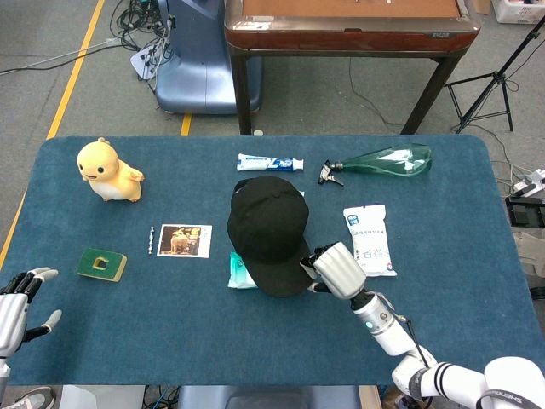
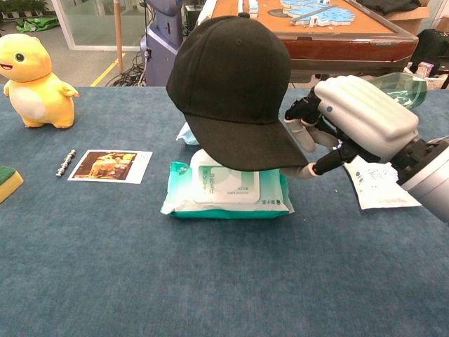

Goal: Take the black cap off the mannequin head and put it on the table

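The black cap [image 1: 268, 226] [image 2: 231, 77] sits high at the table's middle, brim toward me; the mannequin head under it is hidden. My right hand [image 1: 339, 268] [image 2: 358, 116] is at the brim's right edge. Its fingers [image 2: 303, 132] are spread above the brim and its thumb tip [image 2: 300, 170] lies just under the brim's corner, touching or nearly touching it. No firm grip shows. My left hand [image 1: 15, 308] hovers open at the near left table edge, far from the cap.
A teal wipes pack [image 2: 228, 189] lies under the brim. A white packet [image 1: 368, 239] is right of the cap, with a green spray bottle [image 1: 392, 160] and a toothpaste tube [image 1: 270, 163] behind. To the left are a yellow toy [image 1: 106, 170], a photo card [image 1: 184, 240] and a green and yellow sponge.
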Tool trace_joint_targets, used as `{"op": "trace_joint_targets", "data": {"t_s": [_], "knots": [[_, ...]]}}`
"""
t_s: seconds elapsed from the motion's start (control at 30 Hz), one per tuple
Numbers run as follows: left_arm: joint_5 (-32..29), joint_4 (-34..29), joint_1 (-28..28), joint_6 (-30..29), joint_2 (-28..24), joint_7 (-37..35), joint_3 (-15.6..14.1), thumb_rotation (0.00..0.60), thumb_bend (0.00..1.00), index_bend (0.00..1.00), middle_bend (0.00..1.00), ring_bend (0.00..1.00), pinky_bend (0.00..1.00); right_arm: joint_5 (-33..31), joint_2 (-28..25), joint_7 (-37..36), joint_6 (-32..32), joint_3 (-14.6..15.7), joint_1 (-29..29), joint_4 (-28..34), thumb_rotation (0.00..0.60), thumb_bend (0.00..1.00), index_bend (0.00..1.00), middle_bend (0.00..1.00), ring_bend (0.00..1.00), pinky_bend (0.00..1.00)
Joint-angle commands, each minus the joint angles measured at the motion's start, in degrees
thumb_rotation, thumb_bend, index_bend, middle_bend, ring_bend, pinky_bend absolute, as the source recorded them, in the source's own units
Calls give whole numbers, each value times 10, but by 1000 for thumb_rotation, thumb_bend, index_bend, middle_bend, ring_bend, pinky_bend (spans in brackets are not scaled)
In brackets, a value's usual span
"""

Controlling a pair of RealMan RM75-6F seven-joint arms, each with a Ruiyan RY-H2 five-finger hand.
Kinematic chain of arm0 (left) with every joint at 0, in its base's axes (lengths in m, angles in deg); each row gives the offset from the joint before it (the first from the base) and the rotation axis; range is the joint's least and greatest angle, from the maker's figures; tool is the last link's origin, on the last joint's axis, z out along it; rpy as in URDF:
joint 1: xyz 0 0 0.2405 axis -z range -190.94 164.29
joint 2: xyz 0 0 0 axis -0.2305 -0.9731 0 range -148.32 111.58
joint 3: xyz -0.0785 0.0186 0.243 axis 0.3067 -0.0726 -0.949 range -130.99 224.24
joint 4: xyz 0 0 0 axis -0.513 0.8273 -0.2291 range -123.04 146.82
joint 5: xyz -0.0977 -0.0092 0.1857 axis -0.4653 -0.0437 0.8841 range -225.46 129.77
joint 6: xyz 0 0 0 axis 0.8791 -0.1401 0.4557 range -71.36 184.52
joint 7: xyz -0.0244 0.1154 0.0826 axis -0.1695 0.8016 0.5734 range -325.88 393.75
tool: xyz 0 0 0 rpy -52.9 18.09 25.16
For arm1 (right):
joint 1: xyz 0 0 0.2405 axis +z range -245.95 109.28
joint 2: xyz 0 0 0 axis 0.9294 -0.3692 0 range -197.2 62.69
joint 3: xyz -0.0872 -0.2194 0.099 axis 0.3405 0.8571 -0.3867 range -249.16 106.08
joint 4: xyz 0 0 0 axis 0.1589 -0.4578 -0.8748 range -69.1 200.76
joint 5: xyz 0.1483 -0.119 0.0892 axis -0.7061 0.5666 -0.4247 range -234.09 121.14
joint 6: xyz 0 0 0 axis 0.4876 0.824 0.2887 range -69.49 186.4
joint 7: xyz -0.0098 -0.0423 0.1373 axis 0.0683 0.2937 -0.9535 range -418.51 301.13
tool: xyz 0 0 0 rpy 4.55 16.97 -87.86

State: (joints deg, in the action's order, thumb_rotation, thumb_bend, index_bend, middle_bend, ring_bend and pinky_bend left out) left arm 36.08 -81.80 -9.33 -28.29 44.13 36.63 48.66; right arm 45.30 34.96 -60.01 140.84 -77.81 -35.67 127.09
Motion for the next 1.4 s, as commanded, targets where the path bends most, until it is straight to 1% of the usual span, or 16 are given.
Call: {"op": "trace_joint_targets", "data": {"t_s": [0.03, 0.17, 0.23, 0.33, 0.43, 0.57, 0.7, 0.87, 1.0, 1.27, 1.4], "knots": [[0, 0, 0, 0, 0, 0, 0, 600, 220, 249, 236, 199, 402, 2, 16, -10, 16, -7, 10, -25, 600, 0, 808, 962, 819, 951], [0, 0, 0, 0, 0, -1, 1, 600, 219, 250, 236, 199, 402, 10, 31, -15, 49, -12, 15, -56, 600, 0, 802, 950, 809, 951], [-1, 0, -1, 0, 0, -1, 1, 600, 220, 249, 236, 199, 402, 14, 36, -14, 66, -13, 16, -70, 600, 0, 768, 911, 775, 951], [0, 0, 0, 0, 0, 0, 0, 600, 220, 249, 236, 199, 402, 19, 38, -13, 86, -13, 18, -81, 600, 0, 709, 826, 700, 944], [0, 0, 0, 1, 1, 1, 0, 600, 220, 249, 236, 199, 402, 25, 38, -9, 106, -14, 19, -86, 600, 0, 690, 721, 615, 867], [-1, 0, 0, 2, 1, 3, 1, 600, 220, 249, 236, 198, 402, 32, 34, -3, 124, -13, 23, -87, 600, 0, 690, 592, 510, 714], [-2, 0, 1, 3, 2, 4, 0, 600, 220, 250, 236, 199, 402, 37, 30, 6, 135, -12, 28, -85, 600, 0, 682, 510, 441, 614], [-2, 0, 0, 4, 2, 4, 1, 600, 220, 250, 236, 199, 402, 41, 25, 19, 144, -13, 35, -78, 600, 0, 668, 471, 405, 556], [-2, 0, 0, 4, 1, 3, 1, 600, 219, 249, 236, 199, 402, 44, 19, 35, 145, -14, 41, -66, 600, 11, 668, 470, 404, 549], [-2, -1, 0, 3, 1, 2, 1, 600, 220, 249, 236, 199, 402, 54, 5, 70, 149, -20, 55, -32, 600, 172, 668, 469, 403, 542], [-2, -1, 0, 3, 1, 3, 1, 600, 220, 249, 236, 199, 402, 53, -5, 79, 150, -25, 58, -10, 600, 221, 668, 469, 403, 541]]}}
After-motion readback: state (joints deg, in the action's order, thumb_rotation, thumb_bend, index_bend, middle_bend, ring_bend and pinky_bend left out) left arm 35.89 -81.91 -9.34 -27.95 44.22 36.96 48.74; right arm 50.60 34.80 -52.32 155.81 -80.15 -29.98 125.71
